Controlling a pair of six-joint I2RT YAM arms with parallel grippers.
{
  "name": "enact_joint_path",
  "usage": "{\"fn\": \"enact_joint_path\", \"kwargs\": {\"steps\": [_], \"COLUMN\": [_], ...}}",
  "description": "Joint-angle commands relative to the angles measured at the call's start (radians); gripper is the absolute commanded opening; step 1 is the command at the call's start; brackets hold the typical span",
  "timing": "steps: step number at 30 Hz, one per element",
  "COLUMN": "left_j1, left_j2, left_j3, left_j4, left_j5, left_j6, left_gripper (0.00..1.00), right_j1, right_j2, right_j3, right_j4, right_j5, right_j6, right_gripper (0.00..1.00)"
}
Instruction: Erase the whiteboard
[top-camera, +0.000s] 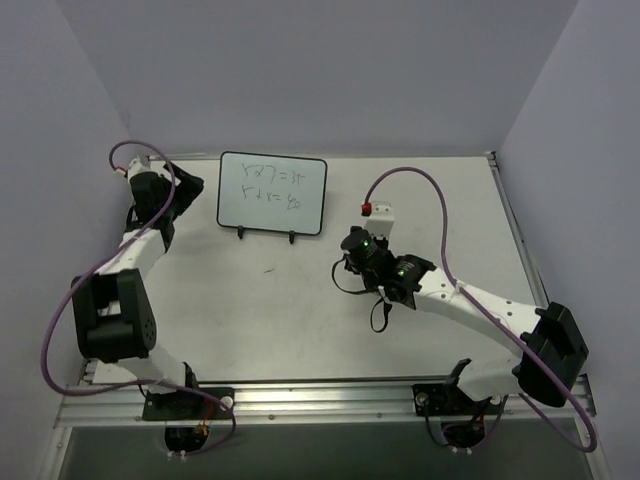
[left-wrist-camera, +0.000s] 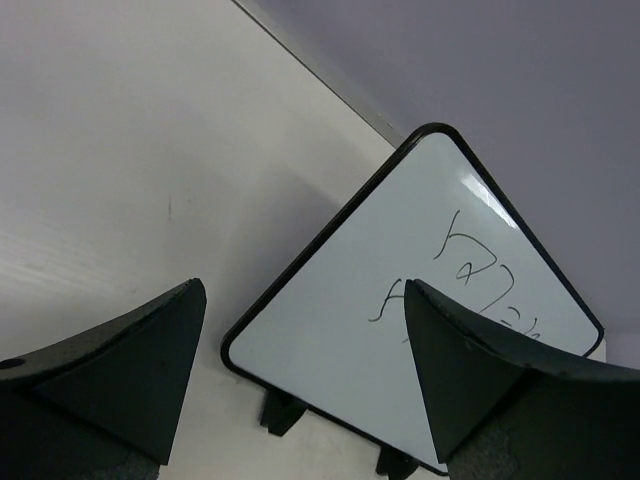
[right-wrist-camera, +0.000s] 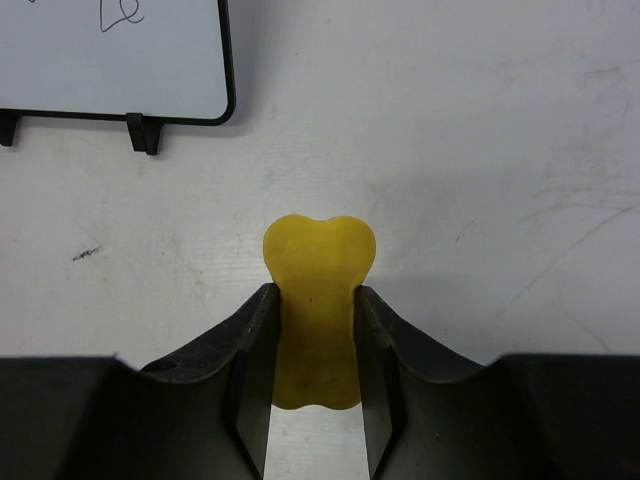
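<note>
Glossy whiteboard (top-camera: 272, 194), thin black rounded frame, upper centre of top view, dark scribbles, on scuffed table (top-camera: 250, 320), right end effector (right-wrist-camera: 313, 300) pinching squashed yellow eraser block (right-wrist-camera: 318, 255), left end effector (left-wrist-camera: 302, 292) gaping wide, empty

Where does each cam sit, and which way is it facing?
Top external: above and behind the bases, looking down on the table and whiteboard; both arms show.
Left wrist: low on the left gripper, facing the whiteboard's corner; jaws wide apart.
Right wrist: looks down at the table past the right gripper, shut on a yellow eraser.
Shared: all three see the whiteboard with its writing.
</note>
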Motion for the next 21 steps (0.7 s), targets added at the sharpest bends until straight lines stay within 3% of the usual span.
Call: {"fn": "enact_joint_path", "kwargs": {"steps": [1,3,12,21], "left_j1": [0.014,0.02,0.059,0.125], "left_j2": [0.168,0.24,0.49,0.677], "left_j3": [0.116,0.222,0.634,0.794], "left_j4": [0.251,0.302,0.204,0.201], "left_j5": [0.147,0.221,0.451,0.754], "left_j6": [0.023,0.031,0.072,0.071], "left_gripper": [0.89,0.87,0.87,0.82], "right_j1": [-0.027,-0.037,-0.072,-0.086], "right_j2": [-0.006,0.011,0.022,0.02], "right_j3": [0.037,0.051,0.062,0.081], "right_j4": [0.028,0.035,0.061,0.061], "right_j5": [-0.027,-0.038,-0.07,-0.099], "right_j6": [-0.034,-0.04,-0.062,-0.077], "right_gripper": [0.12,0.12,0.12,0.13]}}
